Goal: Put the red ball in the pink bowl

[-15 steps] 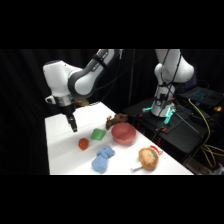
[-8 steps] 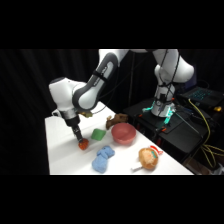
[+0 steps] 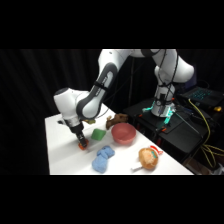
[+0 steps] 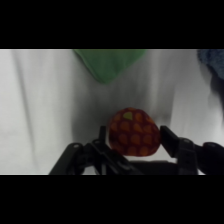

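Red ball [image 4: 134, 132] round, no long axis | claw [image 4: 134, 141] apart, straddling it

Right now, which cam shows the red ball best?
Wrist view. The red ball fills the middle of the picture, sitting on the white table between the gripper fingers, its spotted surface plain. In the side view the ball is only a small red speck under the gripper, mostly hidden.
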